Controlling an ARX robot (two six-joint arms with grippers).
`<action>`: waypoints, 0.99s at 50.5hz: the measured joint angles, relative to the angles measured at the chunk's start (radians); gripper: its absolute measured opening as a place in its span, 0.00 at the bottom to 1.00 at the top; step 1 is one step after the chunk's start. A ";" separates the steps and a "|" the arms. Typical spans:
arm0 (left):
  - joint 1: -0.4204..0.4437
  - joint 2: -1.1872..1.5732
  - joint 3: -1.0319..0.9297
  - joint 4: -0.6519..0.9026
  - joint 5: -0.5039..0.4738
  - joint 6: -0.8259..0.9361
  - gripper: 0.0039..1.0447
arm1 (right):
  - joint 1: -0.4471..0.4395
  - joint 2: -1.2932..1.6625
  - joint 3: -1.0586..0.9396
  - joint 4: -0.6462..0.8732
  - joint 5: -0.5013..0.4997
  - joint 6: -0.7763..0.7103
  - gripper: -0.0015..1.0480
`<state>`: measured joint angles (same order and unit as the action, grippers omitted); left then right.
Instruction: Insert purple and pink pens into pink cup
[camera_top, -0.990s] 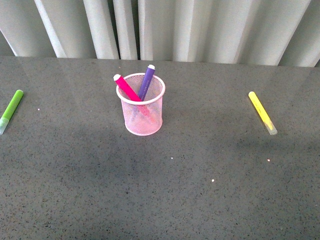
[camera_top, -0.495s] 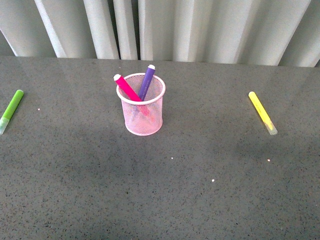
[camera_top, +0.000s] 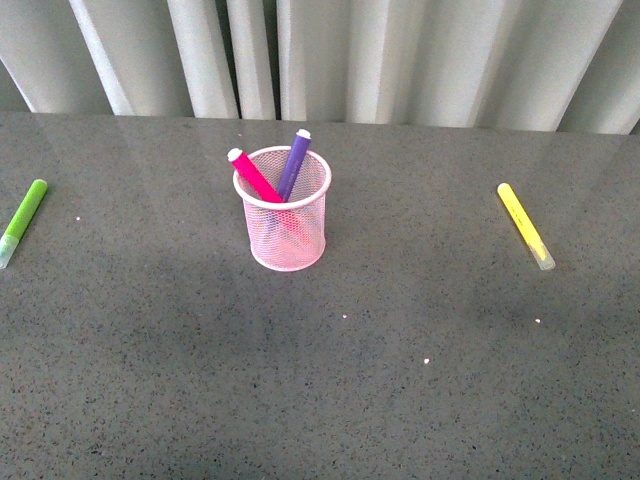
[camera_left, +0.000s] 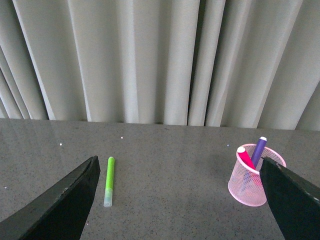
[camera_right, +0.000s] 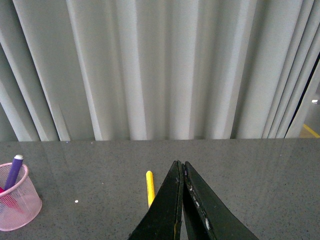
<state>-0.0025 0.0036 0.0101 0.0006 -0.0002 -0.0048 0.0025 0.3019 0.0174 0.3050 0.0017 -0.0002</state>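
Observation:
The pink cup (camera_top: 288, 225) stands upright on the grey table, left of centre in the front view. Inside it lean the magenta-pink pen (camera_top: 254, 177) and the purple pen (camera_top: 294, 160), their ends poking above the rim. Neither arm shows in the front view. In the left wrist view the cup (camera_left: 248, 185) sits beside one finger of my left gripper (camera_left: 180, 167), which is open and holds nothing. My right gripper (camera_right: 180, 164) is shut with nothing in it, and the cup (camera_right: 17, 205) appears at that view's edge.
A lime-green marker (camera_top: 22, 221) lies near the table's left edge and a yellow marker (camera_top: 525, 226) lies on the right. Pale curtains (camera_top: 350, 55) hang behind the table's far edge.

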 joint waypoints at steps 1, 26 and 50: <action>0.000 0.000 0.000 0.000 0.000 0.000 0.94 | 0.000 -0.007 0.000 -0.007 0.000 0.000 0.03; 0.000 0.000 0.000 0.000 0.000 0.000 0.94 | 0.000 -0.146 0.000 -0.147 0.000 0.000 0.03; 0.000 0.000 0.000 0.000 0.000 0.000 0.94 | 0.000 -0.298 0.000 -0.303 0.000 0.000 0.24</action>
<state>-0.0025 0.0032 0.0101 0.0006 -0.0002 -0.0048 0.0025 0.0044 0.0177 0.0017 0.0021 0.0002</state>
